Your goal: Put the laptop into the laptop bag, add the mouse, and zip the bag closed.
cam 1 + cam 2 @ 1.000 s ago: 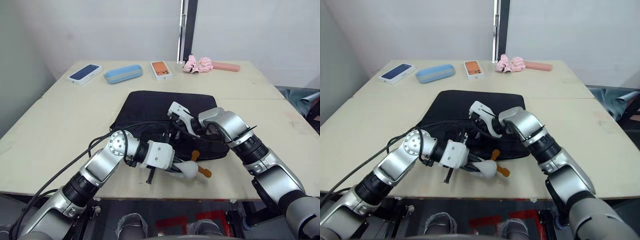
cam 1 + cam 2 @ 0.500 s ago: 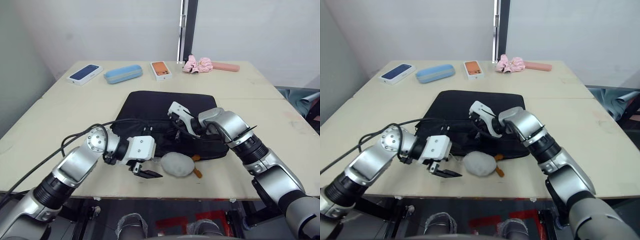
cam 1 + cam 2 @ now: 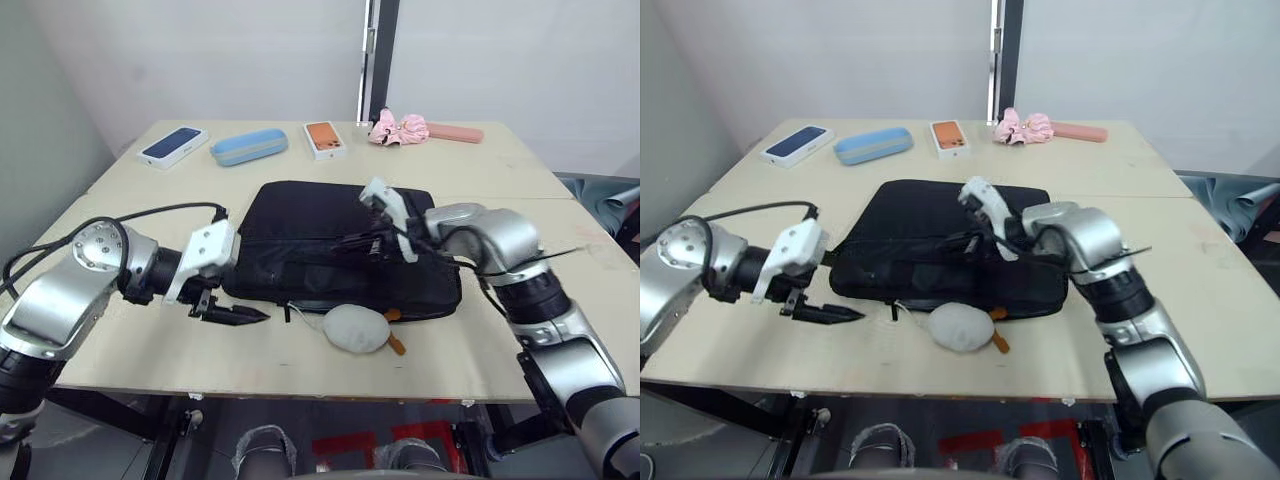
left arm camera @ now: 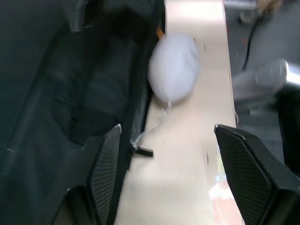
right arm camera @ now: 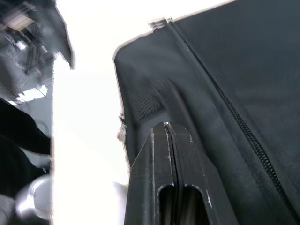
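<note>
Nearest us, by the front edge of the desk (image 3: 120, 350), we see a fluffy white oval thing (image 3: 356, 328) with an orange-brown tag (image 3: 397, 346); it lies just in front of the laptop bag (image 3: 300, 225), close to or touching the bag's front edge; in the left wrist view it sits beside the bag's zipper edge, a thin cord trailing from it. Toward the front left corner, our left gripper (image 3: 232, 315) hovers low over the bare desk just left of the bag's front corner; its two black fingers (image 4: 105, 164) stand wide apart, with nothing between them.

The laptop bag lies flat and black in the middle of the desk, handles toward the front. Our right gripper (image 3: 362, 243) is moving, lifted above the bag's top; its fingers (image 5: 168, 159) are pressed tight together, pointing along the zipper line; we cannot tell whether a zipper pull is pinched between them.

Along the far edge, from left to right, lie a dark blue phone box (image 3: 172, 146), a light blue case (image 3: 249, 147), an orange phone box (image 3: 324, 139), a pink scrunchie (image 3: 398, 127) and a pink case (image 3: 454, 133).
</note>
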Robot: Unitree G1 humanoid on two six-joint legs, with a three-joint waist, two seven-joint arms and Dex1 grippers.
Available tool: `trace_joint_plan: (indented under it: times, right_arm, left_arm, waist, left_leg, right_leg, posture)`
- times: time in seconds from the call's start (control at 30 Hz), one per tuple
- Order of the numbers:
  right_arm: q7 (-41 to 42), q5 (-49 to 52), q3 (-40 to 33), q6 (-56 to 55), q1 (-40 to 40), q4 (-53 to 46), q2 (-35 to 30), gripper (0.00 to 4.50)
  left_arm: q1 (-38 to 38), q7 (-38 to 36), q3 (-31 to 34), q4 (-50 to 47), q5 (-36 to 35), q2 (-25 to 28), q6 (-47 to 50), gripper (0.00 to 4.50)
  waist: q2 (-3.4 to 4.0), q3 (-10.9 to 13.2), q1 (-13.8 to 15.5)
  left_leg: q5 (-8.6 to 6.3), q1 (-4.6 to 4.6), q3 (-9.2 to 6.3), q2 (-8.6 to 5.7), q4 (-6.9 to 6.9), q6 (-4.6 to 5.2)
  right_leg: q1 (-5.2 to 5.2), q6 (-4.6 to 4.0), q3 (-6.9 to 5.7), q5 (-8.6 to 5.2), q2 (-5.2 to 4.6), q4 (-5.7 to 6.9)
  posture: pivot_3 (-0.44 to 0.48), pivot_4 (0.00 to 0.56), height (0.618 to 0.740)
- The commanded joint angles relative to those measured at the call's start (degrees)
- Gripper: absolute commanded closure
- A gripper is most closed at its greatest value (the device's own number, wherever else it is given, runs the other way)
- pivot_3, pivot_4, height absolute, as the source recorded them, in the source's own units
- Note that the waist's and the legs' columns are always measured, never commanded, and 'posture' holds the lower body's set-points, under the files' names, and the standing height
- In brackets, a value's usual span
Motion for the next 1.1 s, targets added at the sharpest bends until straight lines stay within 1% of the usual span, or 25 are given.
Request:
trace_joint_plan:
  times: [0.03, 0.1, 0.13, 0.23, 0.3, 0.33, 0.37, 0.4, 0.43, 0.5, 0.57, 0.63, 0.67, 0.73, 0.77, 0.83, 0.93, 1.0, 1.03, 1.07, 1.1]
  right_arm:
    - [1.56, 8.43, -8.91, 5.17, 3.71, -10.6, -5.3, 4.5]
    - [1.7, 11.84, -13.18, 6.62, 7.11, -15.86, -9.43, 4.5]
    - [1.43, 13.27, -16.08, 7.0, 8.79, -18.37, -11.64, 4.5]
    - [0.51, 19.09, -26.53, 7.75, 13.14, -25.11, -16.46, 4.5]
    - [-0.06, 24.33, -35.37, 8.53, 16.46, -29.02, -19.25, 4.5]
    - [-0.82, 26.7, -38.64, 8.83, 17.75, -30.17, -20.22, 4.5]
    - [-1.44, 29.24, -42.65, 9.46, 19.3, -31.51, -21.64, 4.5]
    - [-2.3, 31.4, -45.14, 9.7, 20.48, -32.34, -22.67, 4.5]
    - [-3.35, 33.84, -48.09, 10.12, 21.88, -33.23, -24.09, 4.5]
    - [-5.5, 37.82, -51.94, 10.08, 24.54, -34.45, -26.44, 4.5]
    - [-6.77, 42.21, -56.96, 10.69, 28.28, -35.11, -29.6, 4.5]
    - [-7.69, 46.48, -60.91, 10.6, 32.4, -35.63, -32.06, 4.5]
    - [-8.57, 48.79, -62.23, 10.46, 34.36, -35.62, -32.97, 4.25]
    - [-9.98, 52.58, -64.43, 10.3, 38.46, -35.98, -35.05, 3.68]
    - [-10.89, 53.98, -65.11, 9.92, 40.04, -35.99, -35.86, 3.32]
    - [-13.17, 57.31, -64.48, 7.88, 42.13, -36.05, -37.53, 2.6]
    - [-16.08, 60.77, -62.07, 4.83, 43.93, -35.95, -39.46, 1.61]
    - [-17.93, 62.28, -57.85, 2.4, 44.29, -36.13, -40.51, 0.88]
    - [-19.31, 61.59, -53.98, 1.04, 43.56, -36.29, -41.02, 0.61]
    - [-21.05, 59.93, -47.63, -0.31, 41.57, -36.16, -40.99, 0.23]
    - [-22.38, 58.77, -43.05, -1.41, 40.06, -35.96, -41.1, 0.23]
  left_arm:
    - [-6.92, 1.99, 1.55, 1.98, -3.83, -3.77, 1.08, 1.15]
    - [-10.2, 2.21, 0.7, 3.97, -4.44, -6.51, 0.63, 1.15]
    - [-11.36, 1.9, -0.31, 4.8, -3.62, -8.12, -1.18, 1.15]
    - [-13.94, 0.35, -3.64, 7.56, -1.37, -12.09, -5.46, 1.15]
    - [-16.01, -1.35, -6.4, 10.81, 0.28, -15.22, -8.69, 1.15]
    - [-16.76, -2.34, -7.35, 12.29, 0.79, -16.4, -10.0, 1.15]
    - [-17.95, -3.54, -9.01, 15.53, 2.12, -18.11, -11.92, 1.39]
    - [-18.73, -4.45, -10.07, 17.9, 3.07, -19.18, -13.35, 1.67]
    - [-19.95, -6.01, -11.96, 22.42, 5.33, -20.53, -16.21, 2.0]
    - [-21.77, -8.68, -14.0, 29.19, 7.86, -22.43, -19.91, 2.7]
    - [-24.35, -11.51, -15.58, 37.56, 10.36, -25.36, -25.73, 3.39]
    - [-26.53, -13.63, -16.22, 44.33, 12.11, -28.01, -30.63, 4.18]
    - [-27.5, -14.89, -16.21, 46.93, 12.2, -29.15, -31.46, 4.49]
    - [-29.29, -16.45, -18.22, 52.64, 12.68, -30.72, -34.72, 4.5]
    - [-29.92, -16.73, -19.18, 54.69, 12.82, -31.12, -36.07, 4.5]
    - [-31.53, -16.77, -20.17, 59.81, 14.0, -32.55, -39.08, 4.5]
    - [-33.81, -16.53, -20.02, 66.59, 16.38, -34.75, -42.56, 4.5]
    - [-35.19, -16.65, -19.82, 70.19, 17.12, -35.59, -41.91, 4.5]
    - [-35.82, -15.02, -19.27, 72.36, 18.28, -36.07, -43.05, 4.5]
    - [-36.1, -14.47, -19.1, 74.42, 19.44, -35.96, -44.24, 4.5]
    - [-36.32, -14.19, -18.86, 76.01, 20.43, -35.94, -45.47, 4.5]
  waist:
    - [0.0, 0.01, 0.41]
    - [0.01, 0.01, 1.07]
    - [0.01, 0.01, 1.02]
    - [0.01, 0.01, 0.78]
    - [0.01, 0.01, 0.81]
    - [0.01, 0.01, 0.76]
    - [0.01, 0.01, 0.74]
    - [0.01, 0.01, 0.92]
    - [0.01, 0.01, 0.97]
    - [0.02, 0.0, 1.07]
    - [0.01, 0.01, 1.18]
    - [0.0, 0.01, 1.63]
    - [0.0, 0.01, 1.83]
    - [0.0, 0.01, 2.12]
    - [0.0, 0.01, 2.33]
    - [0.01, 0.01, 2.5]
    - [-0.01, 0.02, 2.98]
    - [-0.02, 0.02, 3.01]
    - [-0.02, 0.02, 3.01]
    - [-0.02, 0.02, 2.83]
    - [-0.02, 0.02, 2.69]
  left_leg:
    - [0.0, -0.01, -0.01, -0.01, 0.0, 0.0]
    - [0.0, -0.03, -0.01, -0.03, 0.02, 0.01]
    - [0.0, -0.01, 0.01, -0.03, 0.02, 0.01]
    - [0.0, 0.03, 0.08, -0.01, -0.01, 0.01]
    - [0.0, 0.03, 0.09, -0.01, -0.02, 0.01]
    - [0.01, 0.03, 0.09, -0.01, -0.03, 0.02]
    - [0.01, 0.04, 0.11, 0.0, -0.03, 0.03]
    - [0.01, 0.04, 0.12, -0.01, -0.03, 0.04]
    - [0.01, 0.06, 0.13, -0.02, -0.03, 0.06]
    - [0.02, 0.1, 0.16, -0.03, -0.01, 0.08]
    - [0.02, 0.1, 0.18, -0.03, -0.01, 0.09]
    - [0.01, 0.08, 0.19, -0.04, -0.01, 0.11]
    - [0.0, 0.07, 0.2, -0.04, -0.01, 0.14]
    - [-0.01, 0.03, 0.21, -0.04, -0.04, 0.18]
    - [-0.02, 0.01, 0.21, -0.04, -0.04, 0.2]
    - [-0.03, -0.01, 0.22, -0.05, -0.08, 0.22]
    - [-0.03, -0.04, 0.21, -0.05, -0.08, 0.24]
    - [-0.03, -0.06, 0.19, -0.06, -0.07, 0.25]
    - [-0.03, -0.08, 0.18, -0.06, -0.07, 0.25]
    - [-0.03, -0.1, 0.17, -0.07, -0.06, 0.25]
    - [-0.03, -0.09, 0.16, -0.08, -0.06, 0.25]
  right_leg:
    - [0.02, 0.0, -0.01, 0.0, -0.01, -0.01]
    - [0.02, 0.0, -0.01, 0.0, -0.04, -0.02]
    - [0.03, 0.0, 0.01, 0.0, -0.04, -0.02]
    - [0.01, 0.01, 0.08, 0.0, -0.02, -0.01]
    - [-0.01, 0.02, 0.1, 0.0, -0.01, -0.02]
    - [0.0, 0.02, 0.1, 0.0, -0.01, -0.03]
    - [0.0, 0.02, 0.11, 0.0, -0.01, -0.03]
    - [0.01, 0.02, 0.12, 0.0, -0.02, -0.04]
    - [0.02, 0.02, 0.13, 0.0, -0.04, -0.05]
    - [0.03, 0.04, 0.17, 0.01, -0.04, -0.04]
    - [0.04, 0.06, 0.19, 0.02, -0.04, -0.05]
    - [0.04, 0.09, 0.18, 0.02, -0.06, -0.12]
    - [0.05, 0.09, 0.19, 0.03, -0.07, -0.17]
    - [0.06, 0.09, 0.16, 0.03, -0.07, -0.28]
    - [0.05, 0.09, 0.16, 0.03, -0.07, -0.32]
    - [0.05, 0.09, 0.16, 0.03, -0.08, -0.38]
    - [0.05, 0.1, 0.13, 0.04, -0.1, -0.41]
    - [0.07, 0.11, 0.11, 0.04, -0.11, -0.45]
    - [0.07, 0.12, 0.1, 0.05, -0.11, -0.46]
    - [0.06, 0.12, 0.1, 0.05, -0.12, -0.46]
    - [0.07, 0.13, 0.09, 0.06, -0.12, -0.46]
  posture:
    - [0.0, 0.15, 0.74]
    - [0.0, 0.15, 0.74]
    - [0.0, 0.15, 0.74]
    - [0.0, 0.15, 0.74]
    - [0.0, 0.15, 0.74]
    - [0.0, 0.15, 0.74]
    - [0.0, 0.15, 0.74]
    - [0.0, 0.15, 0.74]
    - [0.0, 0.15, 0.74]
    - [0.0, 0.15, 0.74]
    - [0.0, 0.15, 0.74]
    - [0.0, 0.15, 0.74]
    - [0.0, 0.15, 0.74]
    - [0.0, 0.15, 0.74]
    - [0.0, 0.15, 0.74]
    - [0.0, 0.15, 0.74]
    - [0.0, 0.15, 0.74]
    - [0.0, 0.15, 0.74]
    - [0.0, 0.15, 0.74]
    - [0.0, 0.15, 0.74]
    - [0.0, 0.15, 0.74]
